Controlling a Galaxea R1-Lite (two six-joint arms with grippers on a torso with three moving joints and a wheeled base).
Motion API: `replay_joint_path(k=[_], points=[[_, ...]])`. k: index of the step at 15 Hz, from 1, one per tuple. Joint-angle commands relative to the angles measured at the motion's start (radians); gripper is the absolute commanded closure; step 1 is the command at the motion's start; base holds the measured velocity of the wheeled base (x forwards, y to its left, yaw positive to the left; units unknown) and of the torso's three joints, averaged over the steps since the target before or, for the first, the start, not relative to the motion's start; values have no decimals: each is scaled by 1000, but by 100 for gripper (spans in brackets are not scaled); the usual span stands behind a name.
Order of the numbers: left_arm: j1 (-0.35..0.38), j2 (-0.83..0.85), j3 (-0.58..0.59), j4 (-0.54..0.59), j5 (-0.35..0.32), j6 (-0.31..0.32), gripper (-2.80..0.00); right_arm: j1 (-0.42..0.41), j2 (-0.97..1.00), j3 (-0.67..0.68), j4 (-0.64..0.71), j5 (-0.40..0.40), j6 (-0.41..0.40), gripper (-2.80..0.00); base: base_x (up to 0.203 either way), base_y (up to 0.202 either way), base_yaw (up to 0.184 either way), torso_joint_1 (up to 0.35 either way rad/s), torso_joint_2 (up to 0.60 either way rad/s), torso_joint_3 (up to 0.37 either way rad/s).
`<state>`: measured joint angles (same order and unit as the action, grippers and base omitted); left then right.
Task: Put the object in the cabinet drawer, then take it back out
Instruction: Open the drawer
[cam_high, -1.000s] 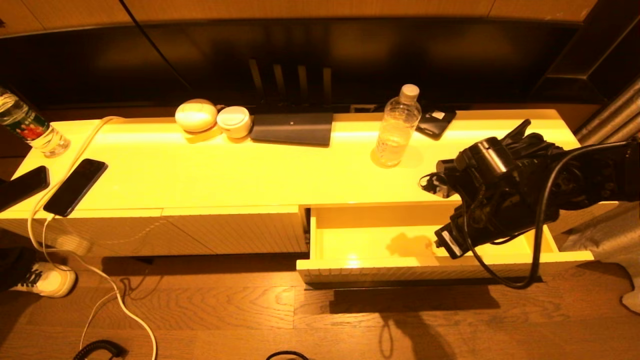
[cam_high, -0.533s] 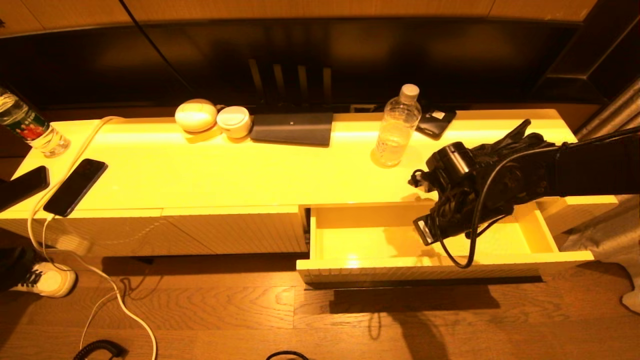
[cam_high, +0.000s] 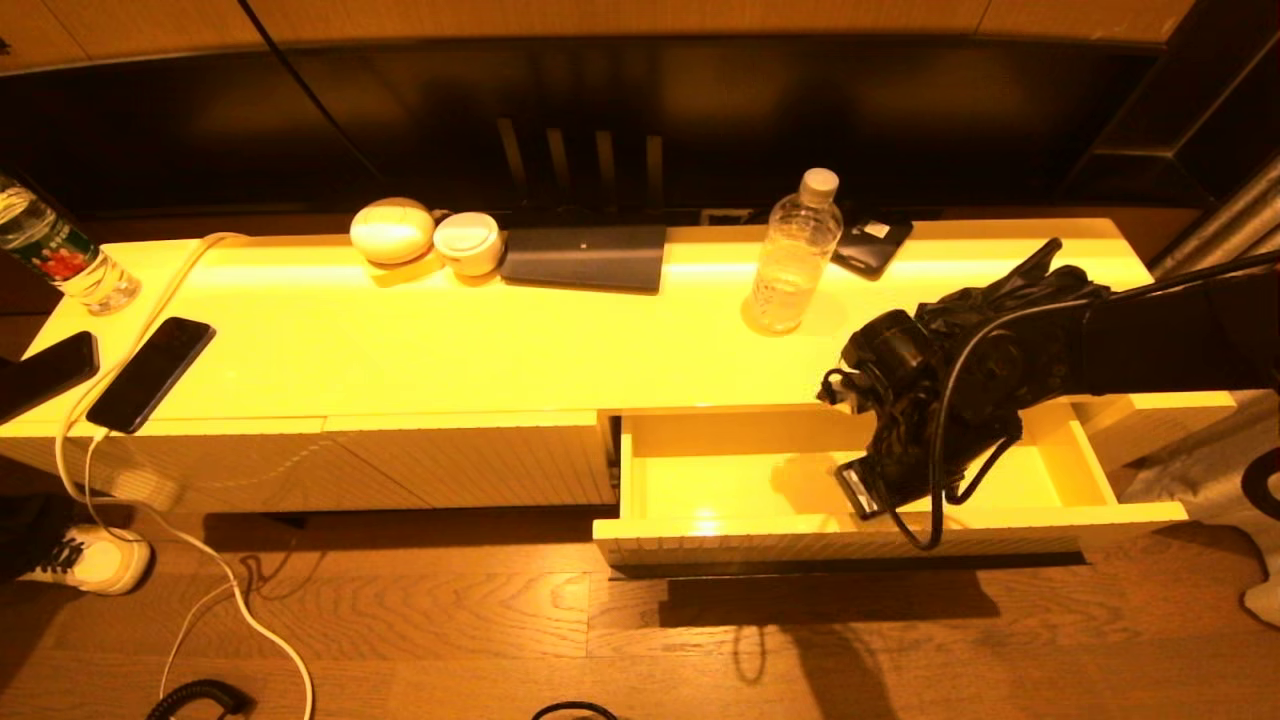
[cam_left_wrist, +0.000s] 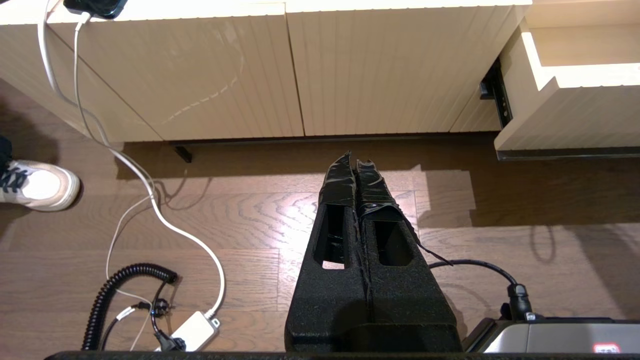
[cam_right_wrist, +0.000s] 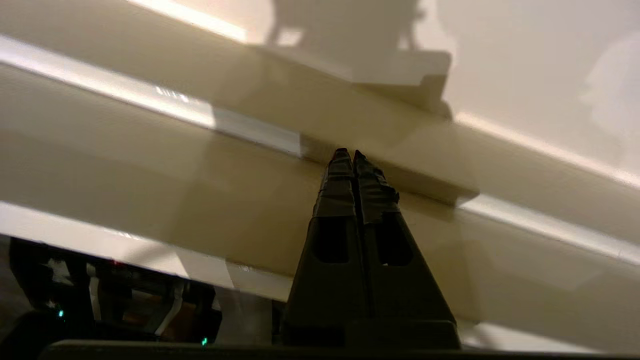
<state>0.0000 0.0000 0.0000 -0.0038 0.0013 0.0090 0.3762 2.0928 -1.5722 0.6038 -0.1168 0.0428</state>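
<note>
The cabinet drawer (cam_high: 800, 540) is pulled out at the right of the cream cabinet, and the smooth inside that shows (cam_high: 720, 470) holds nothing. My right arm (cam_high: 960, 390) reaches in from the right and hangs over the drawer's middle. In the right wrist view the right gripper (cam_right_wrist: 349, 152) is shut and empty, close over glossy cream surfaces. A clear plastic bottle (cam_high: 795, 255) stands upright on the cabinet top behind the drawer. My left gripper (cam_left_wrist: 354, 159) is shut and empty above the wood floor, left of the drawer's ribbed front (cam_left_wrist: 575, 115).
Two phones (cam_high: 150, 372) and a white cable lie at the cabinet's left end, near another bottle (cam_high: 55, 255). Two round cream items (cam_high: 392, 230), a dark flat device (cam_high: 585, 257) and a dark case (cam_high: 872, 245) line the back. A shoe (cam_high: 95, 560) and cables are on the floor.
My right arm has dipped slightly lower toward the open drawer. The bottle and the drawer have not moved.
</note>
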Motion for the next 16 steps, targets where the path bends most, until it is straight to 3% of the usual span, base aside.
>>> replay_joint_path(k=[1, 7, 16], points=[[0, 0, 2, -1, 0, 0, 0, 7, -5, -3, 38, -1, 22, 0, 0, 0, 0, 0, 0, 0], [0, 0, 2, -1, 0, 0, 0, 29, -14, 19, 147, 1, 82, 0, 0, 0, 0, 0, 0, 0], [0, 0, 2, -1, 0, 0, 0, 39, -62, 182, 149, 31, 83, 0, 0, 0, 0, 0, 0, 0]])
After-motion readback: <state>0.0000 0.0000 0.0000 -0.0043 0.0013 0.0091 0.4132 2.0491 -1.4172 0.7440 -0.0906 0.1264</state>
